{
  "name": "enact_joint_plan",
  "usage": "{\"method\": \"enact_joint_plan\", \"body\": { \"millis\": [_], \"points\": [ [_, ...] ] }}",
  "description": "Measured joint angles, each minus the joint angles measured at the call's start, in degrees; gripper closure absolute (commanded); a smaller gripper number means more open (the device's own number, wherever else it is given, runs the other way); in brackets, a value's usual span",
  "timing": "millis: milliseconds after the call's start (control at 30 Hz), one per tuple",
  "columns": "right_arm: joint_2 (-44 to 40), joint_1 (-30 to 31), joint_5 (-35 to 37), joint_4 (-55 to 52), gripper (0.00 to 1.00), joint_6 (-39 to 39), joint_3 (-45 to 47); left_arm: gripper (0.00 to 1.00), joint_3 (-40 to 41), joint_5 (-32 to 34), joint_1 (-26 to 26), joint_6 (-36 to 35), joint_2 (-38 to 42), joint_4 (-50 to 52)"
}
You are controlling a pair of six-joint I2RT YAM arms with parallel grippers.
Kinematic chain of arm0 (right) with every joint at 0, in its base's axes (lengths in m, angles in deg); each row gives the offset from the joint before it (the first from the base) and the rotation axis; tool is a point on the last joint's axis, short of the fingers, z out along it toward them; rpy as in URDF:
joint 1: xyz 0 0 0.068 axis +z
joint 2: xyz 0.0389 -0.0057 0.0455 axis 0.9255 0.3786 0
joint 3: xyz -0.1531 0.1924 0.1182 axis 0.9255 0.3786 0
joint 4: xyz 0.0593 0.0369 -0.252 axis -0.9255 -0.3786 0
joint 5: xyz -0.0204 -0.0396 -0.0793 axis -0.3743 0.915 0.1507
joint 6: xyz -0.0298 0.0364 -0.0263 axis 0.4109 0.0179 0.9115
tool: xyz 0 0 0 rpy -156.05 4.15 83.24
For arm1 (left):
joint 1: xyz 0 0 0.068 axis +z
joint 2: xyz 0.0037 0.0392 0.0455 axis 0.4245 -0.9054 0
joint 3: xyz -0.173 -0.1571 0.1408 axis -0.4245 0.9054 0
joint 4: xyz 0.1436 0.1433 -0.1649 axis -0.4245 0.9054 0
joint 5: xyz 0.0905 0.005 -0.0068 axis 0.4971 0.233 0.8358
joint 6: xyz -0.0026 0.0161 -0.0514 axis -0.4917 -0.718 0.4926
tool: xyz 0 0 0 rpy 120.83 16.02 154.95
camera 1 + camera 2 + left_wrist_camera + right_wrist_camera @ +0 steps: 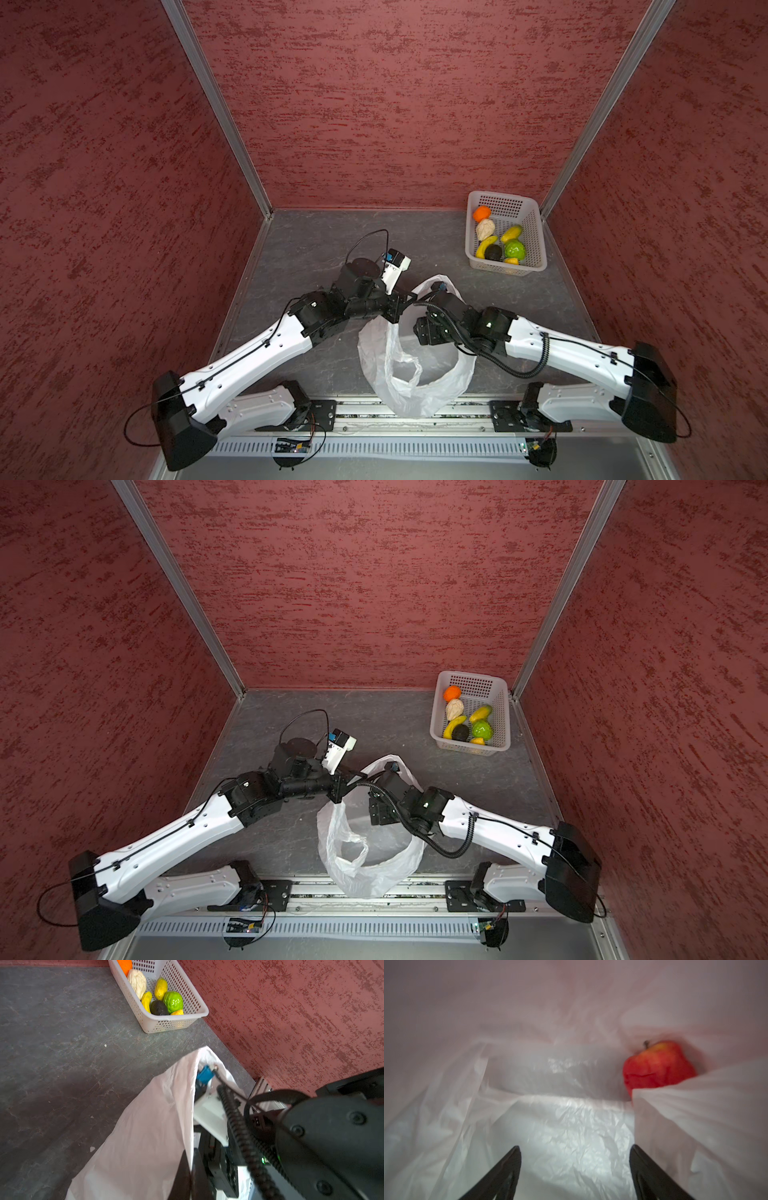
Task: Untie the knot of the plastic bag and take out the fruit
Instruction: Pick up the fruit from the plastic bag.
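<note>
Right jaws spread inside plastic bag [571, 1126]; red apple [658, 1066] ahead, apart. Left jaws pinching bag rim.

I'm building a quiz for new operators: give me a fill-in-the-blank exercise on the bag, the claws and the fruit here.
1. The right claw, inside the bag, is ____.
2. Ahead of it lies a red ____.
3. Seven fruit lie in the white ____.
Missing words: open; apple; basket.
</note>
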Motion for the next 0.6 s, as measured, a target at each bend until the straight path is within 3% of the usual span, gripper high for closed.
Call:
{"method": "enact_joint_plan", "body": {
  "millis": [133, 300, 600],
  "points": [
    [-0.35, -1.16, 9.35, -2.6, 0.17, -2.6, 0.02, 1.0, 3.61, 1.14, -2.38, 0.87, 1.46, -0.09],
    [-1.16, -4.52, 14.32, -5.09, 0.17, -3.72, 0.68, 1.0, 6.73, 1.97, -5.16, 1.51, 2.16, -1.42],
    [-3.45, -2.97, 7.76, -5.27, 0.16, -4.26, 0.72, 1.0, 7.17, 4.28, -7.04, 2.8, 2.21, -4.31]
  ]
}}
